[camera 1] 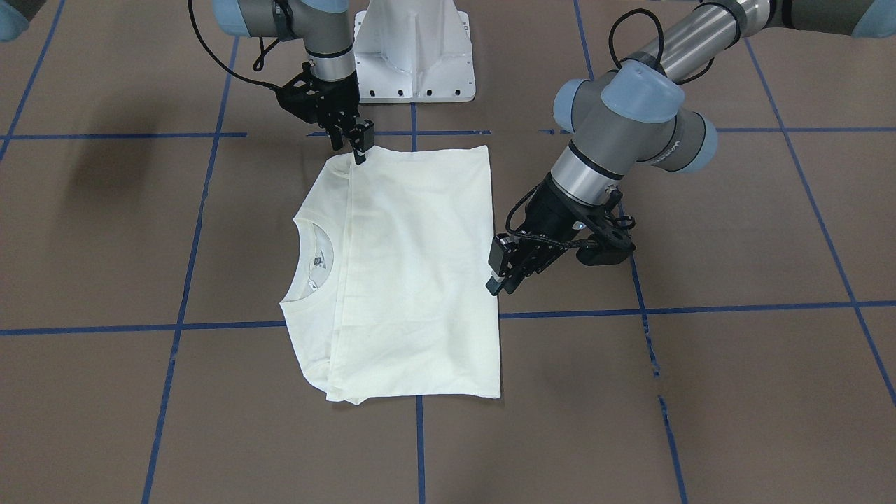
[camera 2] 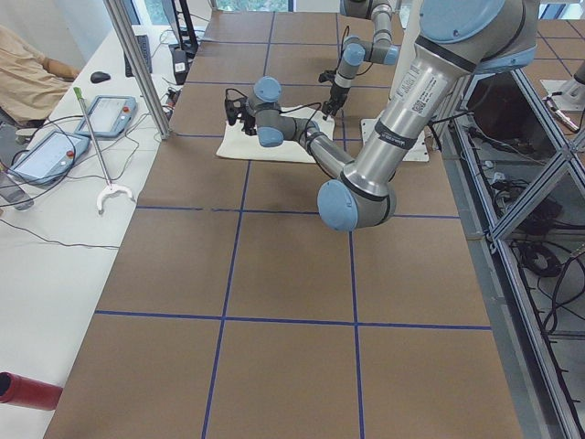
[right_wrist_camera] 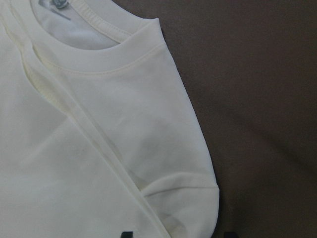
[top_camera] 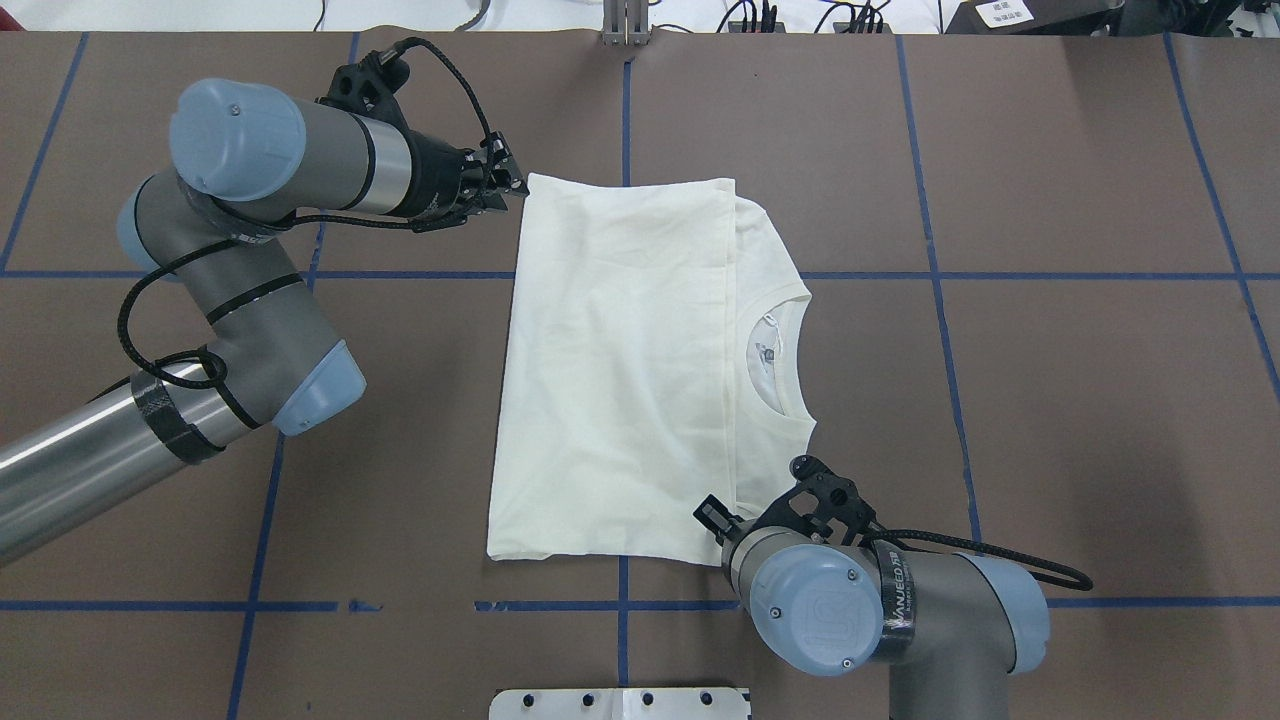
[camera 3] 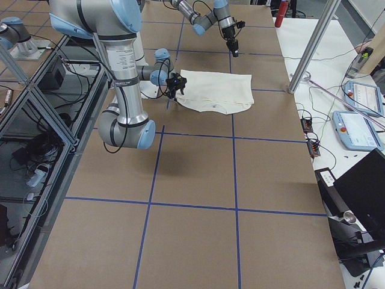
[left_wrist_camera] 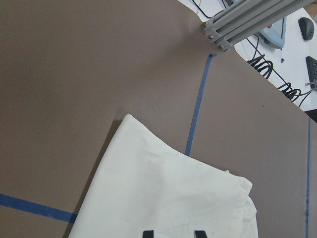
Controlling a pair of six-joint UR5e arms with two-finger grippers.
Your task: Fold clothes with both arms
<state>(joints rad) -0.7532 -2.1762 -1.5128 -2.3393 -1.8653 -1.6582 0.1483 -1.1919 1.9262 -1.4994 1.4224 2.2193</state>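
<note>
Flanking folded T-shirt [top_camera: 620, 370]: left end effector [top_camera: 516, 186], right end effector [camera 1: 361, 151], both released.

Light is bright and even, from above. Soft shadows fall on the table [top_camera: 1100, 400] beside the left arm [top_camera: 250, 300] and right arm [top_camera: 850, 600]. The shirt [right_wrist_camera: 99, 148] reads near-white, its creases faint. The right wrist view is slightly soft; the others are sharp.
</note>
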